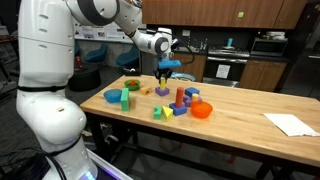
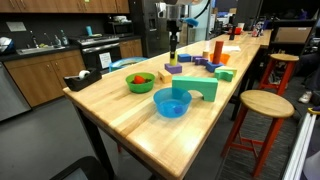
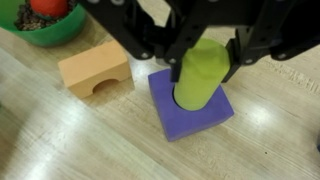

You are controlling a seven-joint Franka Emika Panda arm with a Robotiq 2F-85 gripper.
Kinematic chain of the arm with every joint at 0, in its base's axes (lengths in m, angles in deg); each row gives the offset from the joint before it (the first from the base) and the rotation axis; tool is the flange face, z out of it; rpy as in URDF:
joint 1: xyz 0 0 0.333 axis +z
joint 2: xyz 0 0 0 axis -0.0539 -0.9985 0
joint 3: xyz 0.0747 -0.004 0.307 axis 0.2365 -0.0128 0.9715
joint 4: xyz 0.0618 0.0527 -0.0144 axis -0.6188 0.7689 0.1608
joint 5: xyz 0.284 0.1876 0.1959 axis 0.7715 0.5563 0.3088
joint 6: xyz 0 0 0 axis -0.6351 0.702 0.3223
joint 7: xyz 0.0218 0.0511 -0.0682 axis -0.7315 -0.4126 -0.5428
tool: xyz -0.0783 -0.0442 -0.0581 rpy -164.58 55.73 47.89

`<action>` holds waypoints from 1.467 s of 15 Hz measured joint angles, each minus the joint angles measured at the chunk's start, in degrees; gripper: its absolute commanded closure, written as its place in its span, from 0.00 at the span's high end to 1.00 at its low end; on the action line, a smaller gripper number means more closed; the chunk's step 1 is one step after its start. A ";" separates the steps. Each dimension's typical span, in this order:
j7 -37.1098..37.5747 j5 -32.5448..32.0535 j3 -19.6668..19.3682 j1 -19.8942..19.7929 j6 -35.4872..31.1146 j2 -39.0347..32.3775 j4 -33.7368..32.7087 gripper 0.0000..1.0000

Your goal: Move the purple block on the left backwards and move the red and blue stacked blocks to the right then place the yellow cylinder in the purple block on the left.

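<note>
In the wrist view my gripper (image 3: 205,62) is shut on the yellow cylinder (image 3: 200,80), which looks yellow-green here and hangs upright. Its lower end is over the middle of the square purple block (image 3: 218,118); I cannot tell whether it has entered the block. Both exterior views show the gripper (image 1: 163,72) (image 2: 172,50) directly above the purple block (image 1: 162,91) (image 2: 173,69). The slim red piece (image 1: 180,97) stands with a small blue block (image 1: 191,95) to the right of the purple block in an exterior view.
A tan arch block (image 3: 95,68) lies just beside the purple block. A green bowl (image 3: 40,20) (image 2: 140,81) is close by. A blue bowl (image 2: 172,103), a green arch (image 2: 196,88), an orange-red bowl (image 1: 202,110) and white paper (image 1: 290,123) are on the table.
</note>
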 measured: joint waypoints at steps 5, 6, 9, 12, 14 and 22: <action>6.84 -1.20 -0.07 0.08 -0.16 -1.04 -1.10 0.16; 8.41 -1.62 -0.08 0.15 -0.17 -1.32 -1.41 0.16; 12.63 -3.10 -0.08 0.32 -0.17 -1.88 -2.03 0.16; 16.47 -3.74 -0.11 0.38 0.11 -2.47 -2.60 0.16; 19.05 -3.78 -0.64 0.08 -0.32 -4.10 -2.70 0.16; 24.07 -3.06 -0.92 -1.11 -0.35 -6.05 -3.83 0.16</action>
